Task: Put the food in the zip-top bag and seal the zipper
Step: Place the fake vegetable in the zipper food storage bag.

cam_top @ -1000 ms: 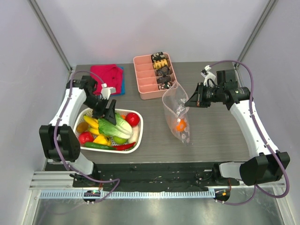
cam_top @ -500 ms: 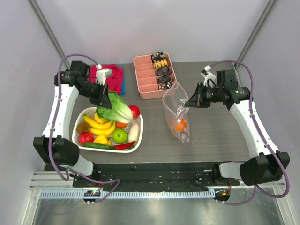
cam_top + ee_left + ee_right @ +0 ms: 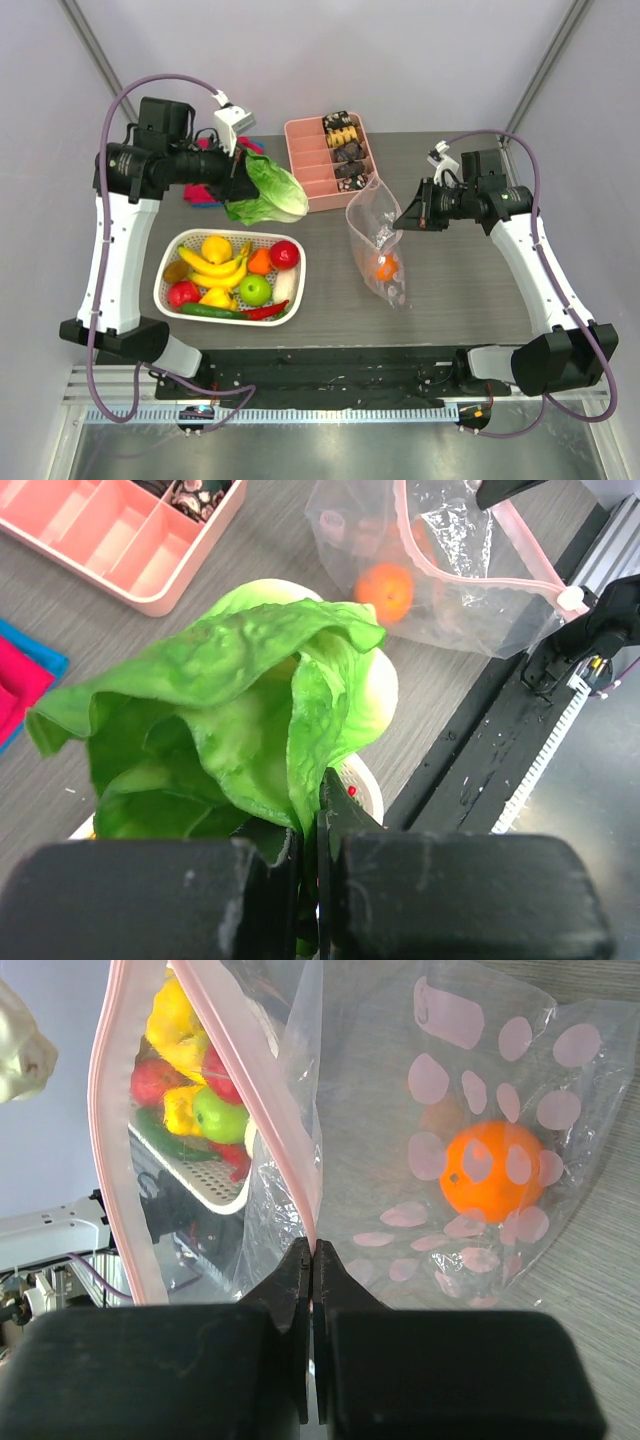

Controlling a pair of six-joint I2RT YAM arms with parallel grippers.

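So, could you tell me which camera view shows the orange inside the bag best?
The right wrist view: the orange appears large and whole through the dotted zip-top bag. The left wrist view shows it smaller, beyond the lettuce; the top external view shows only a small orange spot.

A robot lab's test cell. Plain white panels (image 3: 330,60) on 2 slanted metal posts (image 3: 100,60) wall in a small grey desk (image 3: 470,290) beyond and beside the jaws. Behind them, the white left arm (image 3: 108,250) and right arm (image 3: 545,265) bolt to a black rail (image 3: 330,365) above a slotted cable duct (image 3: 330,413).
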